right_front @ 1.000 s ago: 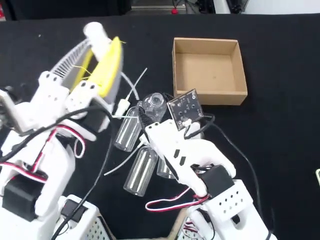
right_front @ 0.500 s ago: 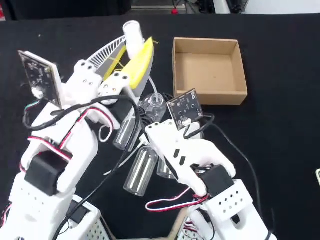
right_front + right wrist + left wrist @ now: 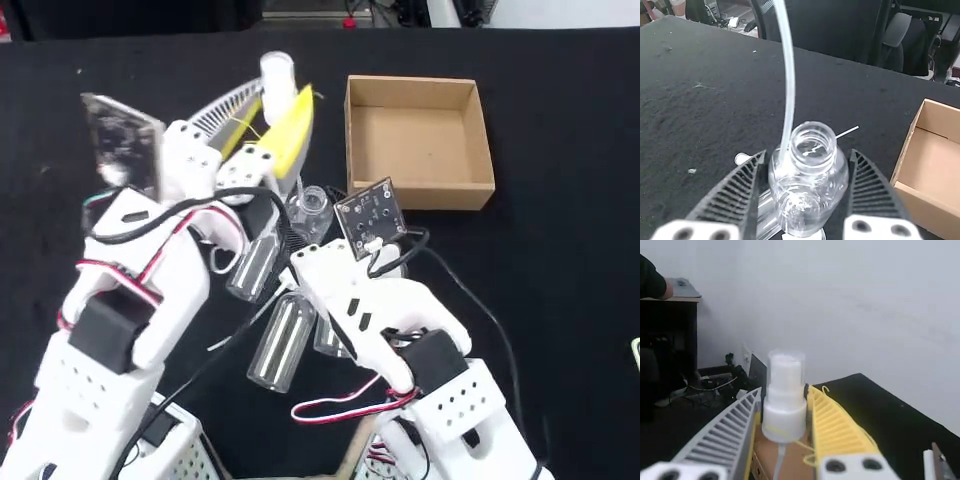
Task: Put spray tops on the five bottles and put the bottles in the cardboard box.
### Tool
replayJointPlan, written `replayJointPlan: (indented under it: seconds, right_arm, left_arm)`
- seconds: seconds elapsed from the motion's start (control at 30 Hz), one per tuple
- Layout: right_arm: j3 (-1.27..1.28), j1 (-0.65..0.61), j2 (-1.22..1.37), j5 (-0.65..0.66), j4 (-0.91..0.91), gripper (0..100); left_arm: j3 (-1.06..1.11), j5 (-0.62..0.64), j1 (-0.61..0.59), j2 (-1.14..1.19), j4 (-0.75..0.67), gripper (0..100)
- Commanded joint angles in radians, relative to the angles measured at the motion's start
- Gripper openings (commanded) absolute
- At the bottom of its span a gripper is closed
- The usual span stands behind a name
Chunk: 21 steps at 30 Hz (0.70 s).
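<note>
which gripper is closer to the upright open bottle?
Right. The right gripper clasps the bottle; the left gripper holds a spray top higher up.

The bottle (image 3: 810,175) is gleaming as clear, glossy plastic. The spray top (image 3: 785,395) is showing smooth white plastic, the cardboard box (image 3: 418,140) matt brown board, the table (image 3: 700,110) rough black matt covering.

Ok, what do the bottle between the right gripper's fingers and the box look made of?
Bottle: probably plastic, clear and glossy; the dark table shows through its wall and the rim glints. Box: cardboard, brown and matte, with thin flat walls.
</note>
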Motion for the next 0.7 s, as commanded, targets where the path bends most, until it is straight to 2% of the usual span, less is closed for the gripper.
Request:
replayJointPlan:
  seconds: [0.0,0.17,0.3,0.47,0.67]
  right_arm:
    - [-0.008,-0.014,-0.002,0.0,-0.026,16.2]
    - [-0.008,-0.014,-0.002,0.0,-0.026,16.2]
    - [-0.008,-0.014,-0.002,0.0,-0.026,16.2]
    - [-0.007,-0.014,-0.002,0.0,-0.026,16.2]
    - [-0.007,-0.014,-0.002,0.0,-0.026,16.2]
  left_arm:
    - [0.021,-0.032,0.001,-0.002,-0.021,7]
    - [0.013,-0.037,0.001,-0.006,-0.031,7]
    - [-0.012,-0.029,0.001,-0.011,-0.123,7]
    - [-0.107,-0.028,0.012,0.0,-0.081,7]
    - [-0.117,-0.028,0.012,-0.011,-0.083,7]
